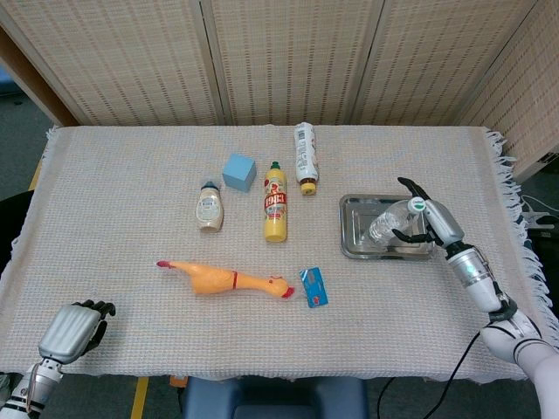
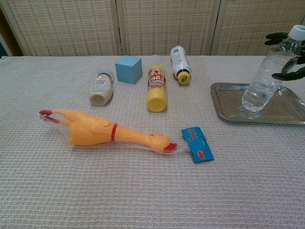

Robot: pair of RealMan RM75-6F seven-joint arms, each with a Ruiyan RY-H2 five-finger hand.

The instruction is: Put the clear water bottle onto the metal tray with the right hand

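Observation:
The clear water bottle with a white cap stands tilted on the metal tray, its base near the tray's middle. My right hand is just right of the bottle, level with its upper half. Its dark fingers are spread apart on either side of the neck and no longer wrapped around it. Whether the bottle leans on the palm I cannot tell. My left hand rests at the table's near left corner with fingers curled in, holding nothing.
Left of the tray lie a yellow bottle, a white bottle, a small jar and a blue cube. A rubber chicken and a blue packet lie nearer the front edge.

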